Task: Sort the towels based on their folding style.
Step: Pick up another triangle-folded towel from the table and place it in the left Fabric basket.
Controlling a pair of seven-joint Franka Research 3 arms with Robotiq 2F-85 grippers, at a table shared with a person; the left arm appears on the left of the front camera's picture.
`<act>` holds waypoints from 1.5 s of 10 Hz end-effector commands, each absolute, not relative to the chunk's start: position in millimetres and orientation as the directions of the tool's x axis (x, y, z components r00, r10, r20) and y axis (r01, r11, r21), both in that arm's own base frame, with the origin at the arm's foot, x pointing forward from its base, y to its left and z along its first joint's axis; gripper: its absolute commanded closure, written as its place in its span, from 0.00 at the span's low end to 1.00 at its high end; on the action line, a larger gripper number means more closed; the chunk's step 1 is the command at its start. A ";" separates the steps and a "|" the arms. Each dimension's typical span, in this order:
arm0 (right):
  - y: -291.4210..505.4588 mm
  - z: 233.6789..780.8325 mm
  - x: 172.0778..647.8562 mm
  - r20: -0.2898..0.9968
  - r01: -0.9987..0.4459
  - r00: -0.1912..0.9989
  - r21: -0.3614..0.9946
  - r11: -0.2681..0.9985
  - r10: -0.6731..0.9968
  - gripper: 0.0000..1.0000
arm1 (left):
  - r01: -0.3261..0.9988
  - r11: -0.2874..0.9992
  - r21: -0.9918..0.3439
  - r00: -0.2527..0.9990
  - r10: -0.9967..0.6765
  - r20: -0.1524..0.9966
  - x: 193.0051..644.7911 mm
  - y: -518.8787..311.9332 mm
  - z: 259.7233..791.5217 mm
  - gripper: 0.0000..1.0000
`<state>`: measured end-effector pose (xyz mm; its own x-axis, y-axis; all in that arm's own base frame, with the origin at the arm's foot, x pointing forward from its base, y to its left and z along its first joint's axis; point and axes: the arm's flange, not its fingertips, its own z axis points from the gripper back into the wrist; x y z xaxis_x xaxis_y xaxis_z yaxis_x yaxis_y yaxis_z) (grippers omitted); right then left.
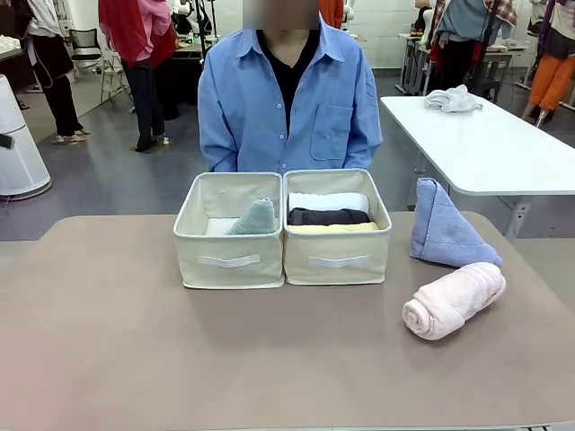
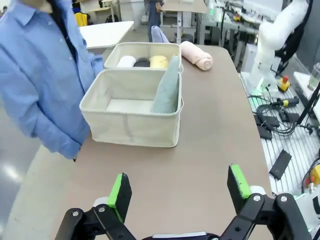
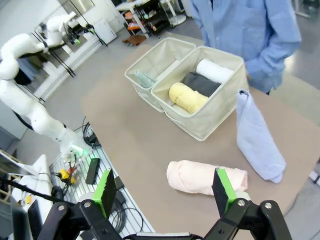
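Observation:
Two beige bins stand side by side mid-table. The left bin (image 1: 229, 260) holds a pale grey-green cone towel (image 1: 254, 218). In the right bin (image 1: 337, 259) lie three rolls: white (image 1: 328, 201), dark grey (image 1: 328, 216) and yellow (image 1: 334, 228). To the right of the bins a blue cone towel (image 1: 446, 230) stands on the table, and a pink roll (image 1: 454, 298) lies in front of it. My left gripper (image 2: 179, 192) is open over bare table, well short of the bins. My right gripper (image 3: 165, 192) is open high up, well short of the pink roll (image 3: 206, 176).
A person in a blue shirt (image 1: 289, 94) stands at the far edge behind the bins, hands out of sight. A white table (image 1: 485, 144) with a crumpled white rag (image 1: 452, 99) stands at the back right. The brown tabletop (image 1: 135, 350) is bare in front.

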<state>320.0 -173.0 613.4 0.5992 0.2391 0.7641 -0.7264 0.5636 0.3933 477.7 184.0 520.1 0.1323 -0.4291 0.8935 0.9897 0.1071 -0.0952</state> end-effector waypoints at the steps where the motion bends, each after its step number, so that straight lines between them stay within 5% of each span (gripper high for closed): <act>1: -171.8 612.8 319.9 0.775 -0.738 0.587 0.392 0.549 0.236 0.00 | 0.980 0.147 -0.134 0.179 -0.361 0.915 486.0 204.0 517.9 0.00; 4: -141.2 620.9 330.9 0.636 -0.724 0.621 0.243 0.645 0.458 0.00 | 0.979 0.144 -0.142 0.188 -0.381 0.905 477.6 212.2 499.2 0.00; 6: -92.0 632.3 375.3 0.495 -0.812 0.549 0.127 0.569 0.673 0.00 | 0.979 0.144 -0.142 0.188 -0.381 0.905 477.6 212.2 499.2 0.00; 11: 2.2 574.7 424.7 0.349 -0.919 0.385 0.064 0.388 0.854 0.00 | 0.979 0.144 -0.142 0.188 -0.381 0.905 477.6 212.2 499.2 0.00; 13: -45.5 611.1 371.8 0.297 -0.908 0.415 0.069 0.414 0.860 0.00 | 0.979 0.144 -0.142 0.188 -0.381 0.905 477.6 212.2 499.2 0.00; 15: -157.8 663.3 285.4 0.395 -0.842 0.521 0.094 0.531 0.756 0.00 | 0.979 0.144 -0.142 0.188 -0.381 0.905 477.6 212.2 499.2 0.00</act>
